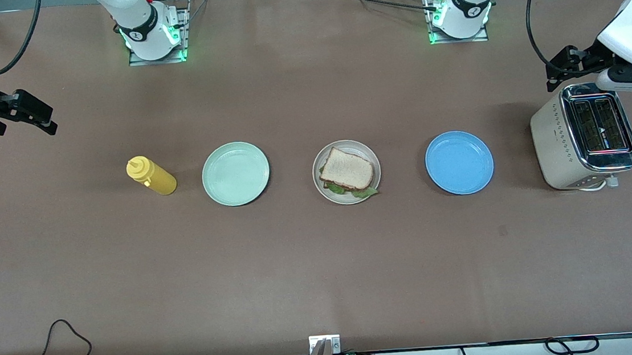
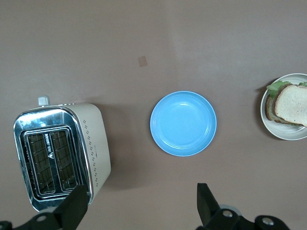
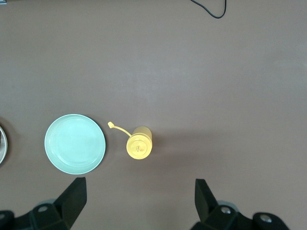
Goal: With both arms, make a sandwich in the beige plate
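1. Left tool [image 1: 561, 70]: its fingers are spread wide and hold nothing. It hangs over the toaster [image 1: 558, 139], in the upper corner of the front view at the left arm's end of the tabletop [image 1: 324, 268].
2. Right tool [image 1: 39, 117]: also spread and holding nothing. It sits in the upper corner at the right arm's end, over bare tabletop, higher in the frame than the yellow squeeze bottle [image 1: 153, 177]. Both arms wait.
3. The sandwich [image 1: 348, 169] lies in the beige plate [image 1: 356, 145] at the centre of the frame. The top slice covers the stack, and green lettuce pokes out along the edge nearer the front camera.
4. The beige plate is the middle one in a row of three. The pale green plate [image 1: 235, 173] is toward the right arm's end and the blue plate [image 1: 459, 162] toward the left arm's end. Neither carries anything.
5. The relation to watch: the sandwich lies well apart from both tools, lower in the frame and inward from each. The left tool looks somewhat nearer, with only the blue plate between.
6. The top slice sits turned, its corners pointing diagonally across the plate, so any squaring touch would come at an angle.
7. You may judge the build finished: bread, leaf and bread are stacked where asked.
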You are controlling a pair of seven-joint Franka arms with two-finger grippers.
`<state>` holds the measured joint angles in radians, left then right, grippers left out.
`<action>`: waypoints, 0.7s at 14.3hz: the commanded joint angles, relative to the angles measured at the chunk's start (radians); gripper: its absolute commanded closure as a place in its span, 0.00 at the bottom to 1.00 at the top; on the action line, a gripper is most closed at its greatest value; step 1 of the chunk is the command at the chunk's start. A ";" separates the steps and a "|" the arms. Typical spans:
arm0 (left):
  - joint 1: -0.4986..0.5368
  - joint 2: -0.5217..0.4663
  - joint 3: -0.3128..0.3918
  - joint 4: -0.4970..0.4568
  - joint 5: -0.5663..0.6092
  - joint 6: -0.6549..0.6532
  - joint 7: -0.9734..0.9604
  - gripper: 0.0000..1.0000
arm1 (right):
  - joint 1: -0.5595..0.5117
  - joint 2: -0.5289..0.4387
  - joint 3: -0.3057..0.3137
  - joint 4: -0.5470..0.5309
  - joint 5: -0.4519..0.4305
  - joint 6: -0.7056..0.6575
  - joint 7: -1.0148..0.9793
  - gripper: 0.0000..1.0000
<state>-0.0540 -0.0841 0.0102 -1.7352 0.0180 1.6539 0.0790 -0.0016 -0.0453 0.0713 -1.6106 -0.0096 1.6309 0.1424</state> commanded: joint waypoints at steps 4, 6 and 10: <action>0.016 0.033 -0.009 0.055 -0.016 -0.002 -0.007 0.00 | -0.003 -0.027 0.002 -0.026 0.005 0.012 -0.014 0.00; 0.014 0.033 -0.007 0.055 -0.016 -0.009 -0.008 0.00 | -0.005 -0.030 0.001 -0.026 0.005 0.012 -0.014 0.00; 0.003 0.035 -0.007 0.063 -0.016 -0.046 -0.008 0.00 | -0.005 -0.030 0.001 -0.025 0.005 0.014 -0.014 0.00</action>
<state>-0.0506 -0.0648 0.0094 -1.7090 0.0180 1.6404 0.0790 -0.0016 -0.0475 0.0713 -1.6106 -0.0096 1.6317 0.1423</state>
